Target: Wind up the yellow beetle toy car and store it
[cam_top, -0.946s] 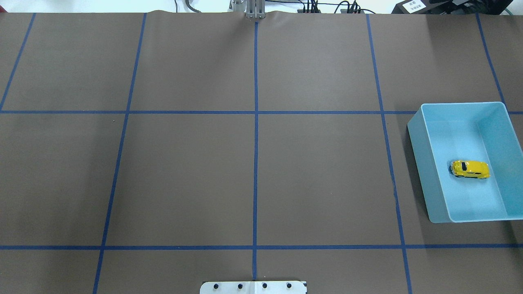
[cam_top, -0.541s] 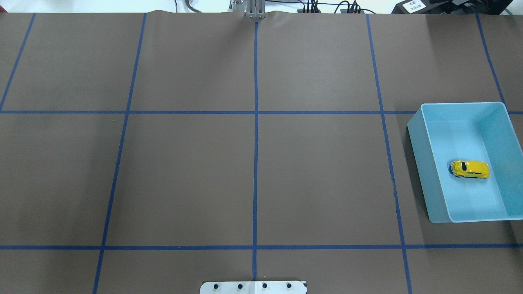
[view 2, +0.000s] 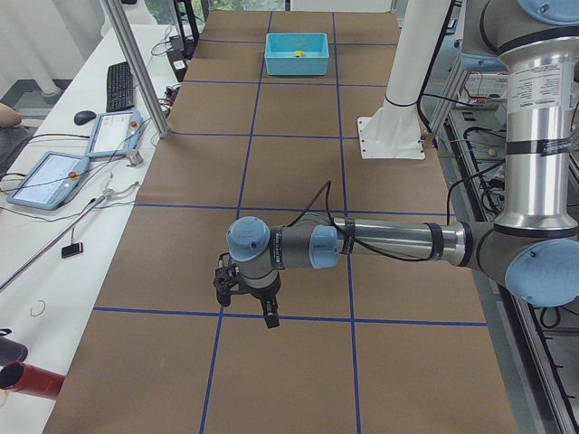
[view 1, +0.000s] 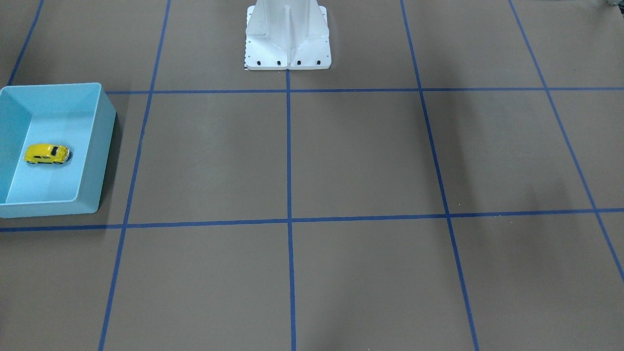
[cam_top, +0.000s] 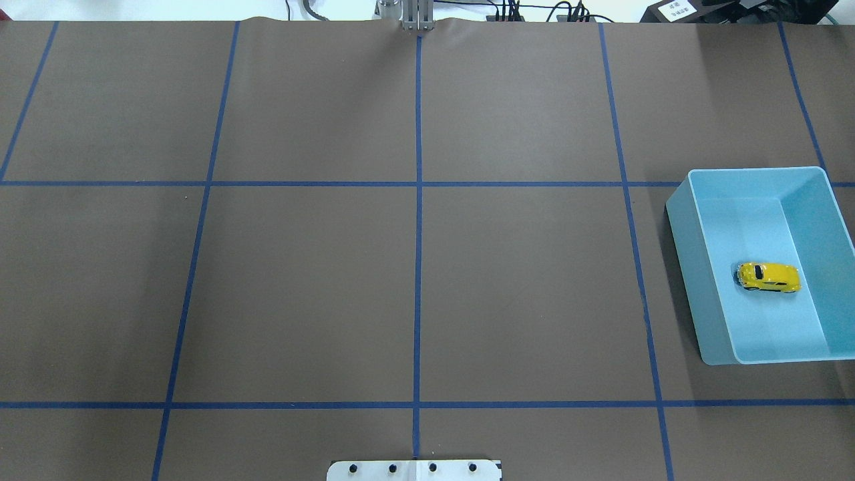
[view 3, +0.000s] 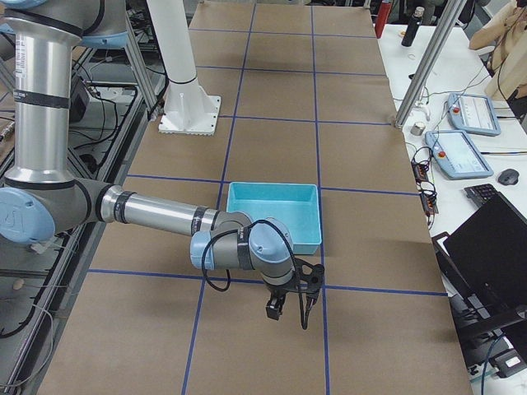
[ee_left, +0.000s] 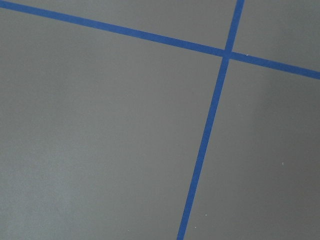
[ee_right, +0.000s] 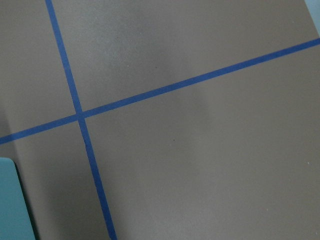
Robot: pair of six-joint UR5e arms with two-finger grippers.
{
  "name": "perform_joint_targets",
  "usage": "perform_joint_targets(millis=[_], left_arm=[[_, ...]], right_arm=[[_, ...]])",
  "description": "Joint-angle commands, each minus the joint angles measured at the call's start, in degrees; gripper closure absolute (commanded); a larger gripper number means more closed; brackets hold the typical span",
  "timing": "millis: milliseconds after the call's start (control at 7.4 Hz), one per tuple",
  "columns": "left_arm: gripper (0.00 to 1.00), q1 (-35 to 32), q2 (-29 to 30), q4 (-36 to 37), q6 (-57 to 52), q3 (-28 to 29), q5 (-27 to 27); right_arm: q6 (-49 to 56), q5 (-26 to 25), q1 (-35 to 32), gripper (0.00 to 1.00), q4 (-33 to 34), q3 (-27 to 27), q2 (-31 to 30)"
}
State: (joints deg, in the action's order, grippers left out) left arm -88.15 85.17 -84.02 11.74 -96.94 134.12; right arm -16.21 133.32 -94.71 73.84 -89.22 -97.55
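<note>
**Item 1: yellow beetle toy car** (cam_top: 768, 276). It stands on its wheels on the floor of the light blue bin (cam_top: 681, 267), about midway along the bin's length, lying crosswise and clear of both end walls. The bin sits at the far right of the table, on the robot's right-hand side.

- Handling (judged): light and rigid. The glossy, rounded shell is likely slippery under the pads.
- The free-rolling wheels mean it may scoot if nudged.
- Small fittings such as the bumpers are probably the weak parts.
- Best hold (judged): from above, across the two flanks between the wheel arches, where the sides are flattest. The domed roof is best avoided.
- The bin walls leave limited room for the fingers to descend.

**Item 2: left gripper** (view 2: 246, 303). It hangs over the left part of the table, well apart from the bin. It appears only in a side view, and its pincer is apart.

**Item 3: right gripper** (view 3: 288, 313). It hangs above the mat near the bin's near side, outside the bin. Its pincer is apart too.

**Item 4: surface.** A brown mat (cam_top: 521, 287) lies flat and matte, ruled into squares by blue tape lines (cam_top: 417, 267). The white robot pedestal (view 1: 287, 34) is bolted at the robot's edge.

**Item 5: room.** A white operators' bench runs along the far side of the table. On it are a keyboard (view 2: 118, 84), teach pendants (view 3: 472, 113) and a laptop (view 3: 490, 247).
</note>
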Motion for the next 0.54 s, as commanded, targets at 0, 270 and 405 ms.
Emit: perform_joint_targets(millis=[0,270,405], left_arm=[[0.00,0.00,0.00,0.00,0.03,0.00,0.00],[0.00,0.00,0.00,0.00,0.12,0.00,0.00],[0.00,0.00,0.00,0.00,0.12,0.00,0.00]], right_arm=[[-0.40,0.72,3.65,0.00,-1.42,-1.12,0.43],[-0.92,-0.24,6.28,0.00,5.82,-4.81,2.87],[-0.93,-0.34,7.25,0.00,11.18,-5.87,5.94]])
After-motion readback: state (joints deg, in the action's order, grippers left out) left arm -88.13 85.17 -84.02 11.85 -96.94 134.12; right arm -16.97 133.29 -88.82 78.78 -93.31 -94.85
